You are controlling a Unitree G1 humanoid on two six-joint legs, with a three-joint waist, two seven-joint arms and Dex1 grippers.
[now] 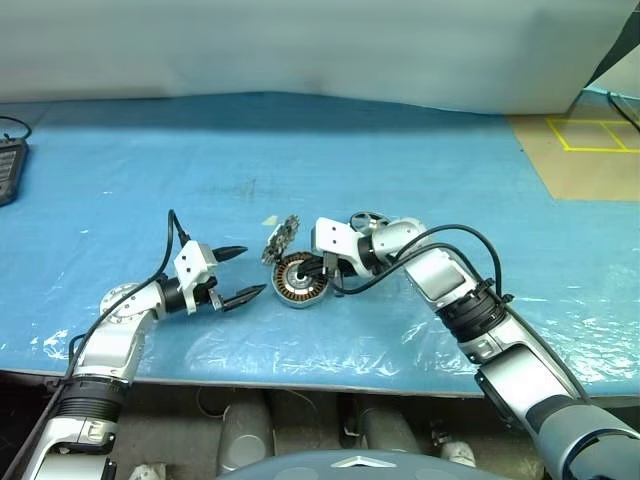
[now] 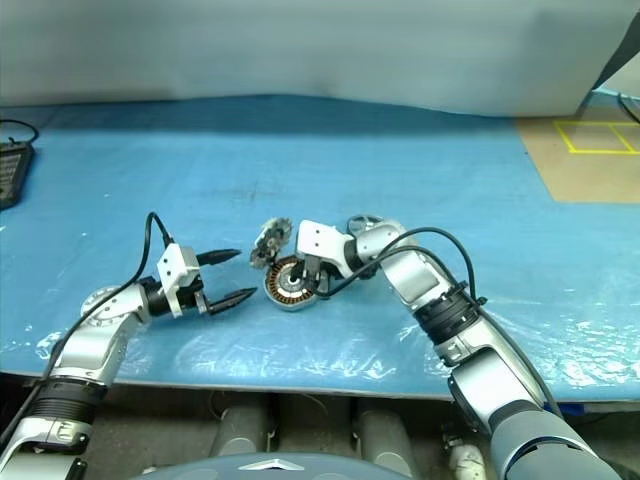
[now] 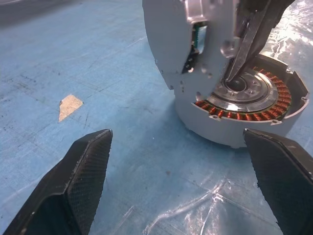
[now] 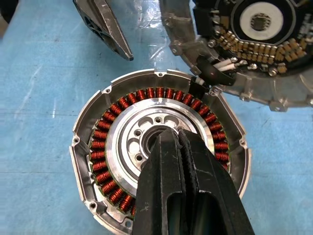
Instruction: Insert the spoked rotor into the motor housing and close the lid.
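Copper-orange windings ring the motor housing (image 4: 161,161), lying at frame centre with our spoked rotor not yet seated inside. Above it the lid (image 1: 281,240) stands tilted. Our right gripper (image 4: 172,134), pinched shut, pokes the housing's hub; our left gripper (image 1: 246,272) gapes wide, empty.

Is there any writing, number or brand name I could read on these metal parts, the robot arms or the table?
None can be read.
The motor housing shows copper windings and bare metal, no marking.
The lid shows no lettering.
The yellow lines on the brown board are plain outlines, not words.
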